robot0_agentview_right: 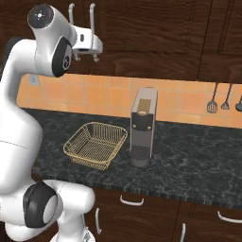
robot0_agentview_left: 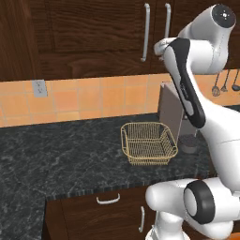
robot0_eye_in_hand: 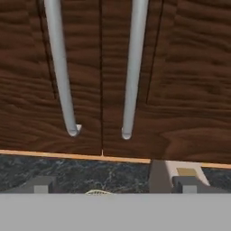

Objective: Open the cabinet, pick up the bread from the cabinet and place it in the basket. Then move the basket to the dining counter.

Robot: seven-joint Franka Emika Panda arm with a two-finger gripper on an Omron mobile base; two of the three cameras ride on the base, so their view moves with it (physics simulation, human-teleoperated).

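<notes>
The dark wood cabinet [robot0_agentview_left: 93, 33] hangs on the wall with both doors shut. Its two silver bar handles [robot0_eye_in_hand: 63, 67] run side by side in the hand view. My gripper [robot0_agentview_right: 85, 57] is raised close in front of the lower ends of those handles, open, with nothing between its fingertips [robot0_eye_in_hand: 41, 185]. Below, the golden wire basket [robot0_agentview_left: 148, 143] sits empty on the black granite counter [robot0_agentview_left: 56, 154]; it appears again in the right base view [robot0_agentview_right: 96, 144]. The bread is hidden. The dining counter is out of view.
A grey coffee machine [robot0_agentview_right: 142, 125] stands just right of the basket. Kitchen utensils [robot0_agentview_right: 225, 100] hang on the tiled wall at the far right. A wall socket [robot0_agentview_left: 40, 87] sits on the tiles to the left. Lower drawers [robot0_agentview_left: 108, 206] lie under the counter.
</notes>
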